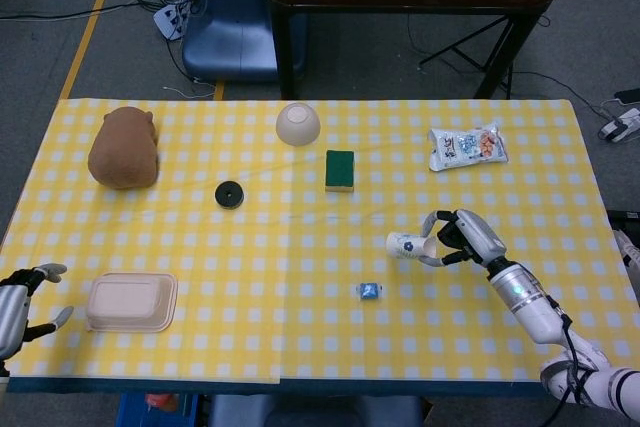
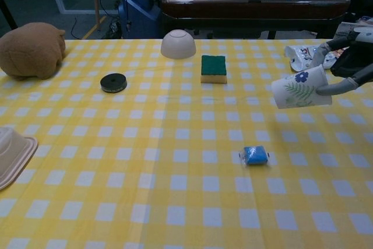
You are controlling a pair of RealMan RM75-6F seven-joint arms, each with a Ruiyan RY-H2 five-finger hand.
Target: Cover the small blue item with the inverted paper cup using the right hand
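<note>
While tilted sideways, right robot hand [image 1: 462, 239] holds paper cup [image 2: 299, 87], seemingly aloft.

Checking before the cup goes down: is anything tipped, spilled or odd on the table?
Only the paper cup: the right hand holds it sideways in the air, up and right of the small blue item. Nothing looks spilled or damaged.

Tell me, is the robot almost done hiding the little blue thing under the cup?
Not yet. Done: the right hand holds the paper cup lifted off the table. In hand: the cup is in the air, lying on its side, up and to the right of the blue item. Left: bring it over the blue item, turn its open end downward and set it down. The blue item is uncovered.
</note>
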